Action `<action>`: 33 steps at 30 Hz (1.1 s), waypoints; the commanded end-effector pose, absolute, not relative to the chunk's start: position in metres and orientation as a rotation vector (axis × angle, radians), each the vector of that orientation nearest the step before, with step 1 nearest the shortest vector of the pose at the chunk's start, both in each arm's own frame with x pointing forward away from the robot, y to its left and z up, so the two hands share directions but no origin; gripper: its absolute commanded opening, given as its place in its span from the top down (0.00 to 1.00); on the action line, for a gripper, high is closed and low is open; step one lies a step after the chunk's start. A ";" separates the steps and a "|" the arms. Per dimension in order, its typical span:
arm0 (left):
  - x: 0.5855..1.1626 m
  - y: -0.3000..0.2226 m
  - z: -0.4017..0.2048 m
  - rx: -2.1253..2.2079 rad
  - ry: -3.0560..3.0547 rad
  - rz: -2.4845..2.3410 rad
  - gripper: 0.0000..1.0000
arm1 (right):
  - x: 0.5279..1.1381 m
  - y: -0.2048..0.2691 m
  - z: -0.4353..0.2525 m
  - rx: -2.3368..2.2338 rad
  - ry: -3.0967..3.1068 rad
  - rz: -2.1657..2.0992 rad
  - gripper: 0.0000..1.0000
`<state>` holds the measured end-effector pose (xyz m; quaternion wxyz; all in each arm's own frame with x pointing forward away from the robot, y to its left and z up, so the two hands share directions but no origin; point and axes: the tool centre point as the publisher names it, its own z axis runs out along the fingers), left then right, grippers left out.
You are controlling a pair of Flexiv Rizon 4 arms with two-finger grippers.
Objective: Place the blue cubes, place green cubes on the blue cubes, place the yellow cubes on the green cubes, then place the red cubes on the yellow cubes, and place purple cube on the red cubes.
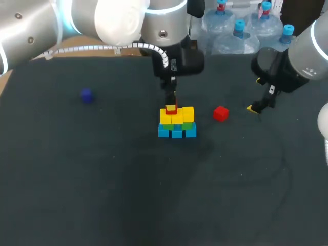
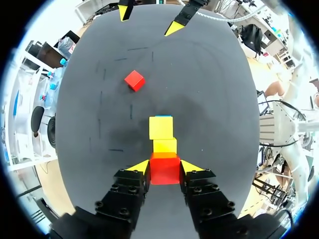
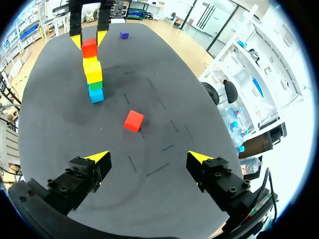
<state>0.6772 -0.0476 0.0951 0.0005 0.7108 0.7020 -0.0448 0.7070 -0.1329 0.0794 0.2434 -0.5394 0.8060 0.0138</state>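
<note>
Left wrist view: the cube stack (image 2: 161,130) stands mid-table, and the left gripper (image 2: 165,168) is closed on a red cube (image 2: 164,172) at its top, fingers pressing two opposite faces. The second red cube (image 1: 220,113) lies just right of the stack, near the wide-open, empty right gripper (image 1: 253,108); the purple cube (image 1: 86,95) sits far left. These cubes look light, rigid and smooth, best pinched across flat sides.

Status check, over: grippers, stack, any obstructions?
Left gripper shut on red cube atop the stack. Right gripper open, empty. Second red cube loose right of stack, purple cube far left. Nothing blocking.
</note>
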 end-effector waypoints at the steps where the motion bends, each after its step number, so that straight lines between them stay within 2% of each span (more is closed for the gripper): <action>1: 0.677 -0.047 0.094 2.232 2.203 -0.143 1.00 | 0.705 -0.133 0.079 -1.468 2.201 0.029 0.00; 33: 0.678 -0.049 0.091 2.245 2.199 -0.155 1.00 | 0.705 -0.133 0.079 -1.468 2.201 0.029 0.00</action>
